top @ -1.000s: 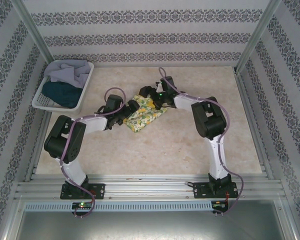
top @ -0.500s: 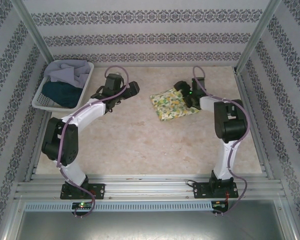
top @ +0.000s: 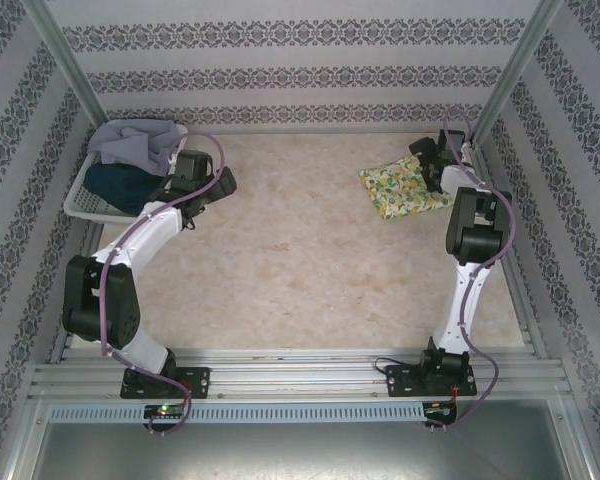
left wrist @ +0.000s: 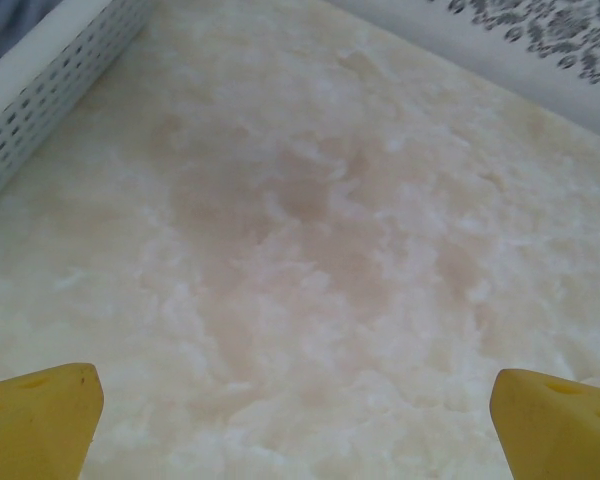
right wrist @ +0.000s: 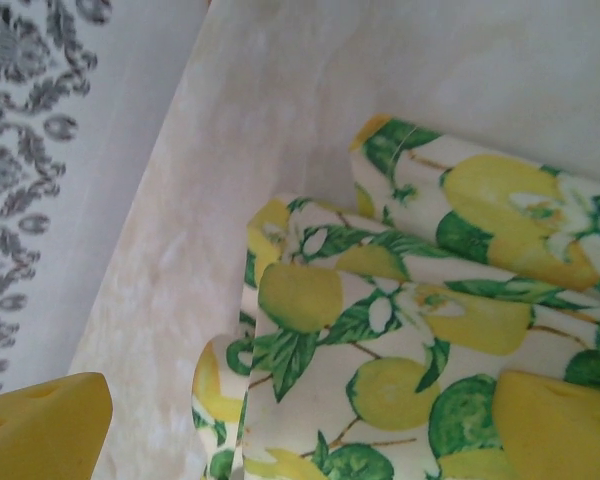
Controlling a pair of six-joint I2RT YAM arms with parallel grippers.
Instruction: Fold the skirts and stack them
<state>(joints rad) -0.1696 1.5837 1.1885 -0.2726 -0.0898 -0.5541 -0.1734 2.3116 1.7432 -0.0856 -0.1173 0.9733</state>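
The yellow fruit-print skirt (top: 405, 187) is seen folded into a compact packet at the far right corner of the table (top: 310, 270). The grey-lavender skirt (top: 135, 145) is heaped over the dark teal skirt (top: 120, 187) in the white basket (top: 80, 207) at the far left. The right gripper (top: 432, 160) is held just over the yellow packet with its jaws spread wide and nothing gripped. The left gripper (top: 223, 182) is poised over bare table just beside the basket, equally wide and empty. The step in hand is judged to be the fetching of the next skirt. The right gripper should be lifted straight up so that the folds are not dragged open. The lavender skirt should be pinched at one upper fold only and raised clear of the rim, so that the teal one is left behind.
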